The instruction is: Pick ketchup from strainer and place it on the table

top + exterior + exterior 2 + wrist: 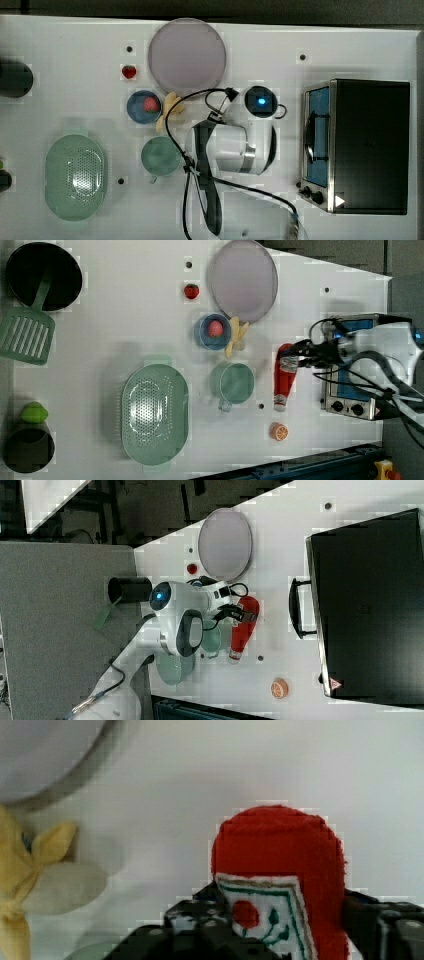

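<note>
White table (pixel 125 315); ketchup (pixel 284 382) held above it; strainer (pixel 155 415), plate (pixel 243 279) lying on it.

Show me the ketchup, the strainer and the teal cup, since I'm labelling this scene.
ketchup (pixel 285 377): left view, on its red body below the label.
strainer (pixel 155 412): left view, on its perforated bottom.
teal cup (pixel 233 383): left view, on its inside.

Ketchup (pixel 285 377) held above worktop (pixel 110 330) right of cup (pixel 232 383) in the left view, strainer (pixel 155 412) lower centre, plate (pixel 243 279) at top
</note>
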